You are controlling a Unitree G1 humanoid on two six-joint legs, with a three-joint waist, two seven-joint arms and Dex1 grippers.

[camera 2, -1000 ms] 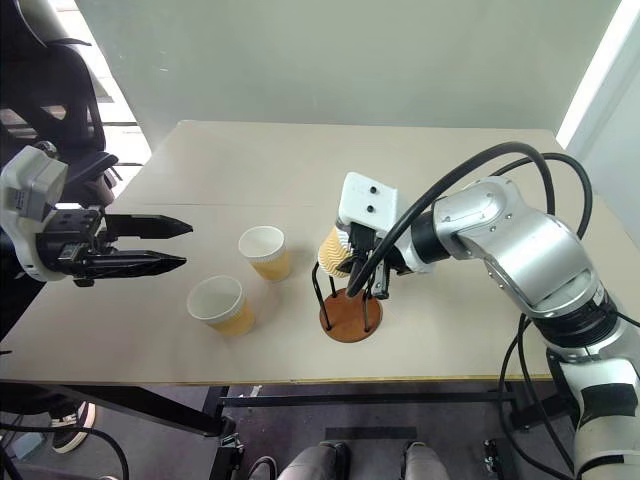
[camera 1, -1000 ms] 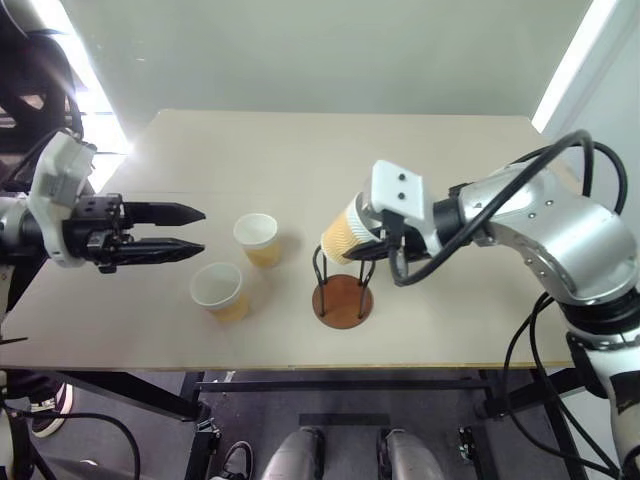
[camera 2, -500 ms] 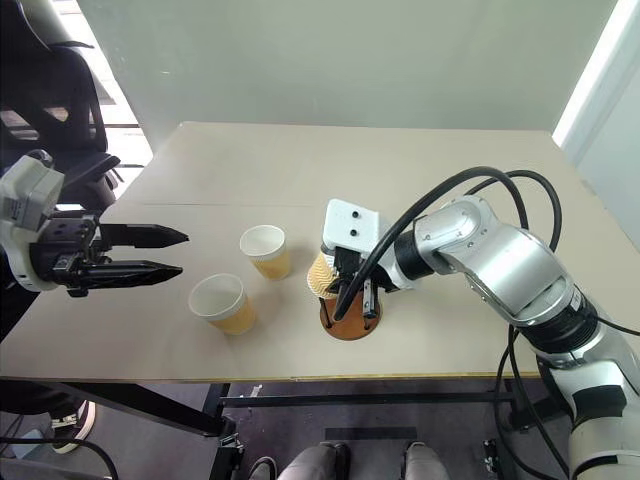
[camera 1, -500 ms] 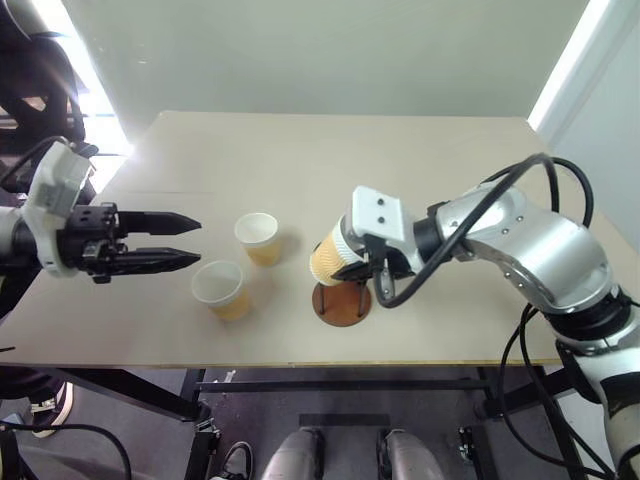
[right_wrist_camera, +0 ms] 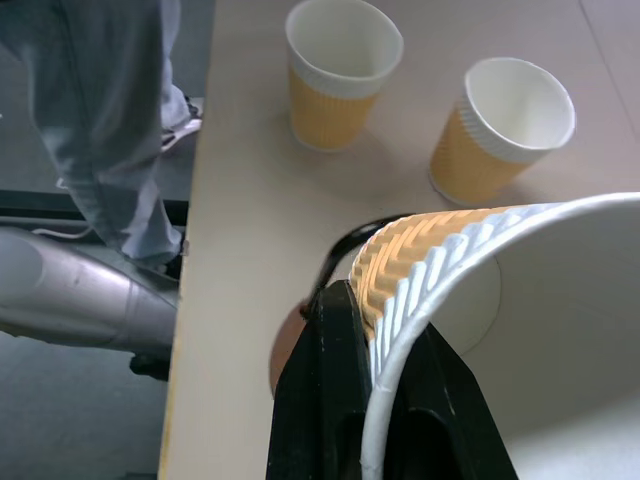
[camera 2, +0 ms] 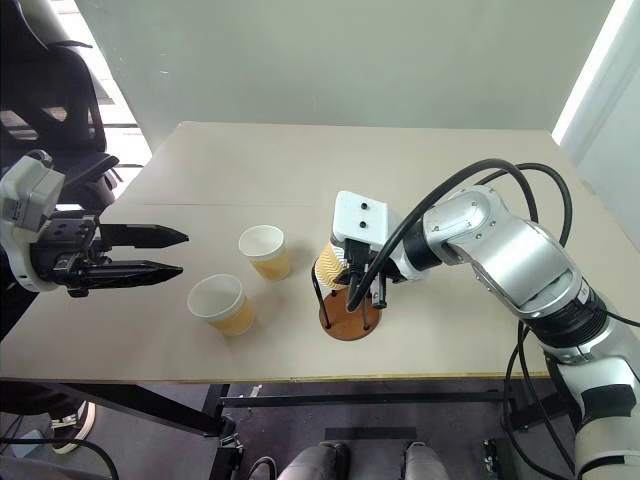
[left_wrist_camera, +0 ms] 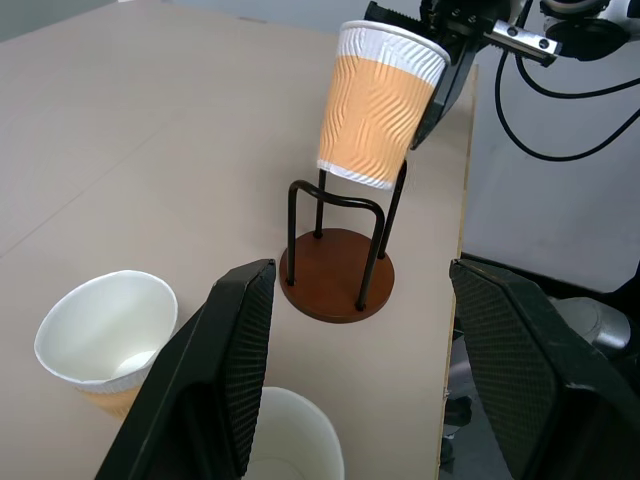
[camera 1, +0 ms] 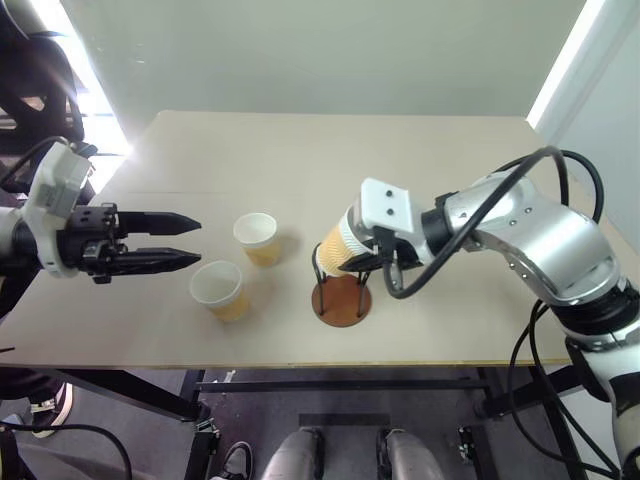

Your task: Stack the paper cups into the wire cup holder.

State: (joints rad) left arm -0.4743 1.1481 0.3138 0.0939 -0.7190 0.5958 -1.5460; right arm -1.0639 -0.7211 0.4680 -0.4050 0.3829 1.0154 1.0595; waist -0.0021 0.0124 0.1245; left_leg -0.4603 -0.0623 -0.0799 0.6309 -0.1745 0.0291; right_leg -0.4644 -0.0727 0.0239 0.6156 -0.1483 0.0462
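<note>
My right gripper is shut on the rim of a yellow-tan paper cup, one finger inside and one outside. The cup hangs tilted, its bottom at the tops of the black loops of the wire cup holder. The holder's brown base disc is bare. Two more paper cups stand upright on the table to the left of the holder, one farther back and one nearer the front. My left gripper hovers open left of these cups, pointing at them, with nothing between its fingers.
The holder stands close to the table's front edge. A person's knees show below that edge. A dark chair stands beyond the table's left end. The far half of the tabletop is bare.
The held cup has stayed over the holder, swaying a little left and back. The left gripper has kept open and in place.
</note>
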